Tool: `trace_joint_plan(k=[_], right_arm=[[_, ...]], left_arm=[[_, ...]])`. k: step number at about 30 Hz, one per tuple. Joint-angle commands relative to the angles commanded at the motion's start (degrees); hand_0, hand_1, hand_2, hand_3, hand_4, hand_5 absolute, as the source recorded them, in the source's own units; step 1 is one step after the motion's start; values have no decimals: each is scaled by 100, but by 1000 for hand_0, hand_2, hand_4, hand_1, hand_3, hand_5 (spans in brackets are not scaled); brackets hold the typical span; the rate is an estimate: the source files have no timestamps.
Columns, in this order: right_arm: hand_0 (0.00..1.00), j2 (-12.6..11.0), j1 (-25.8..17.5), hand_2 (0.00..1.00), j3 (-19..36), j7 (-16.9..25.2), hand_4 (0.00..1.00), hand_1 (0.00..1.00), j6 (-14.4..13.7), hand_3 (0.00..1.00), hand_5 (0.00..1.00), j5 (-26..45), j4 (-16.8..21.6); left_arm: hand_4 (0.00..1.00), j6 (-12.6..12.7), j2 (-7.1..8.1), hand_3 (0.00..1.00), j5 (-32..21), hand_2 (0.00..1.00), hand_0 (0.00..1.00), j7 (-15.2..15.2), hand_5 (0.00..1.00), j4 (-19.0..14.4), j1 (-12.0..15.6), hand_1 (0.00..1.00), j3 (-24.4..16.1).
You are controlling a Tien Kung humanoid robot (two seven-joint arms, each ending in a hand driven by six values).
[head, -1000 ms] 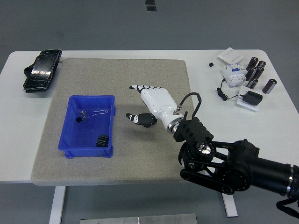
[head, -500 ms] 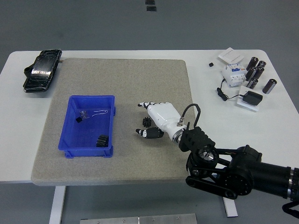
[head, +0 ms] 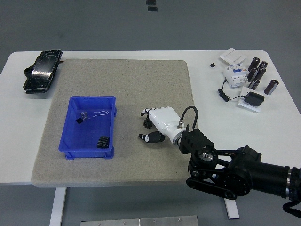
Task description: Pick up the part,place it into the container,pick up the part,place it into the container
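Head view: part (head: pixel 147 124) between robot hand's (head: pixel 151 126) fingers.

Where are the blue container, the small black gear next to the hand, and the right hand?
blue container (head: pixel 66 134), head view, on its left wall.
black gear (head: pixel 147 124), head view, on its visible top, at the fingertips.
right hand (head: pixel 162 120), head view, on the white back of the hand.

Probably a lab: white table (head: pixel 141 176), circuit breaker (head: pixel 234 74), capacitors (head: pixel 257 71).
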Motion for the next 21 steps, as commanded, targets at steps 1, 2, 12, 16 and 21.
trace_joint_plan(k=[1, 2, 12, 16, 21], right_arm=[[340, 2, 2, 594, -8, 4, 718, 465, 4, 655, 443, 7, -13], [340, 5, 4, 594, -19, 9, 718, 465, 6, 655, 443, 15, -30], [291, 27, 5, 476, -126, 99, 585, 382, -46, 655, 393, 67, -179], [305, 25, 6, 436, -142, 125, 325, 374, -52, 591, 152, 65, -199], [305, 17, 8, 436, -138, 143, 325, 374, -70, 591, 152, 36, -195]], left_arm=[[657, -1, -1, 608, -4, 661, 719, -3, 360, 1, -1, 672, 4], [657, -2, -3, 608, -11, 661, 719, -8, 360, 2, -3, 672, 9], [661, -8, -11, 601, -64, 662, 719, -52, 362, 16, -12, 673, 56], [661, -7, -12, 598, -80, 664, 719, -65, 361, 19, -15, 672, 68], [661, -1, -11, 598, -94, 664, 719, -81, 361, 21, -15, 672, 75]])
